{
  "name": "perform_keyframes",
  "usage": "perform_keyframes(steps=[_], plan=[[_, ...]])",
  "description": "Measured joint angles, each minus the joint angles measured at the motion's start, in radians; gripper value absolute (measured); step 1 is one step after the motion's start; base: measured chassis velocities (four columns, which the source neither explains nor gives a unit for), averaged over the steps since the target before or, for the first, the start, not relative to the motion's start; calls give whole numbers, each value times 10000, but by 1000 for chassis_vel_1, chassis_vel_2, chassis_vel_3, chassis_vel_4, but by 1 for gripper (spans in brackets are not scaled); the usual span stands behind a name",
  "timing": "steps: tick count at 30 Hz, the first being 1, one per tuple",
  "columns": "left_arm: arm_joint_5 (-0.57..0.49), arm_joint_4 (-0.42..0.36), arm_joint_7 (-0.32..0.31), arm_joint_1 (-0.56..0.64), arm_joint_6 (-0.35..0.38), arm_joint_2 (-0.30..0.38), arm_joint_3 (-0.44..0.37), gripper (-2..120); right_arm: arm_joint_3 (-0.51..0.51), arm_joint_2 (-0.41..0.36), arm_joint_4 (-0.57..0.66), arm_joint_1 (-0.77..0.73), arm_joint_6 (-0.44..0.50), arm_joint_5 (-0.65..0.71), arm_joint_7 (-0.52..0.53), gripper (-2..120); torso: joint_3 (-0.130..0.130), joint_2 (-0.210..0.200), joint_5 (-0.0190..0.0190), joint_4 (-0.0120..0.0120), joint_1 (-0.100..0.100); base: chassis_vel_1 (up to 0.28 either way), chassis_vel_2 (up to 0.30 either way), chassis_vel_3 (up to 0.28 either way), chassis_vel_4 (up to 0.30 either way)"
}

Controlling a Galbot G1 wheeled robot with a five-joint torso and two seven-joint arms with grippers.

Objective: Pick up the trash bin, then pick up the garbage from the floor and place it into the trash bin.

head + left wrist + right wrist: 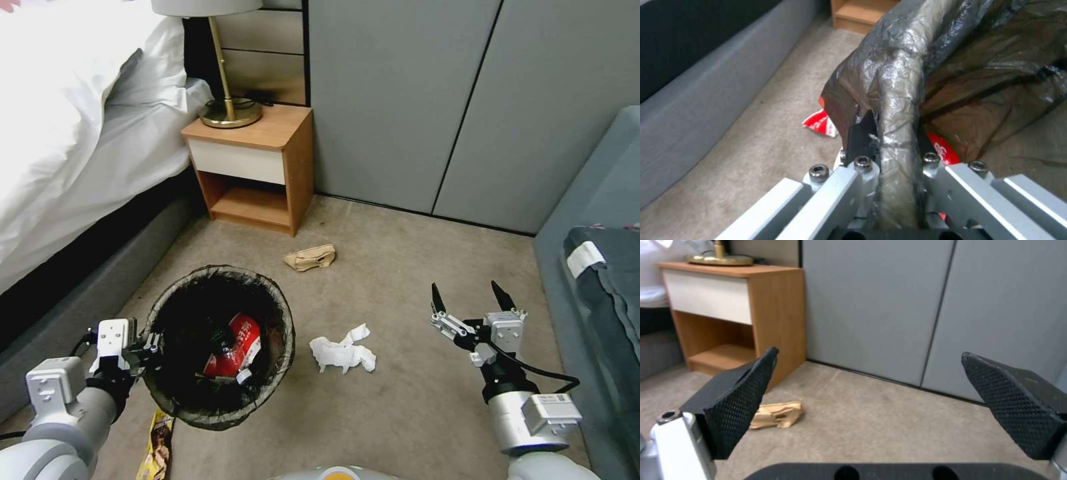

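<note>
The trash bin (220, 400), lined with a dark bag, hangs tilted above the carpet at lower left. My left gripper (148, 347) is shut on its rim (898, 110), one finger outside and one inside the liner. A red-and-white wrapper (235, 347) lies inside the bin. On the floor lie a white tissue wad (343, 351), a tan paper bag (311, 257) (775, 414) near the nightstand, a yellow snack packet (157, 448) under the bin, and a red-and-white wrapper (821, 120). My right gripper (470, 299) (871, 400) is open, hovering right of the tissue.
A wooden nightstand (257, 167) with a brass lamp (227, 100) stands by the grey wall panels (427, 100). The bed (73, 147) runs along the left. A grey sofa (600, 280) borders the right. Bare carpet (400, 267) lies between them.
</note>
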Motion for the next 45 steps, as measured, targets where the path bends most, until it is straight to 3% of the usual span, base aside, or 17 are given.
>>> perform_keyframes(steps=[6, 12, 15, 20, 22, 27, 34, 45], plan=[[-47, 0, -33, 28, 0, 78, -138, 1, -216, -276, -380, 358, -506, 311, -116, 100, 0, 0, -1, 0, 0, 18, 10, 11, 16], [-217, -1, -37, 89, 0, 201, -404, 1, -304, -309, -935, 1198, -1573, 624, -1062, 100, 0, 0, 0, -1, -1, 0, 0, 0, 0], [-466, 0, -68, 177, 0, 303, -777, 1, -784, -882, -1752, 2318, -2628, 1420, -1639, 100, 0, 0, -2, -1, 0, 0, 0, 0, 0], [-584, 0, -134, 207, 0, 322, -918, 1, -1591, -1652, -2706, 3288, -3085, 2077, -1648, 100, 1, 0, 0, 2, 0, 0, 0, 0, 0], [-634, 0, -192, 242, 0, 322, -930, 1, -2393, -2232, -3508, 4042, -3487, 2936, -1397, 100, 0, 0, 2, 4, 0, 0, 0, 0, 0], [-732, 0, -255, 344, 0, 451, -937, 1, -3240, -2747, -4756, 5166, -4005, 3990, -1260, 100, 1, 0, 0, -1, 0, 0, 0, 0, 0], [-781, 0, -292, 362, 0, 540, -991, 1, -3805, -2695, -6000, 6242, -4273, 4585, -1296, 100, 0, 0, -2, 0, 0, 0, 0, 0, 0], [-717, 0, -315, 370, 0, 465, -930, 1, -4767, -1691, -8541, 7579, -4344, 4734, -1407, 100, 0, 0, -1, 0, 0, 0, 0, 0, 0]])
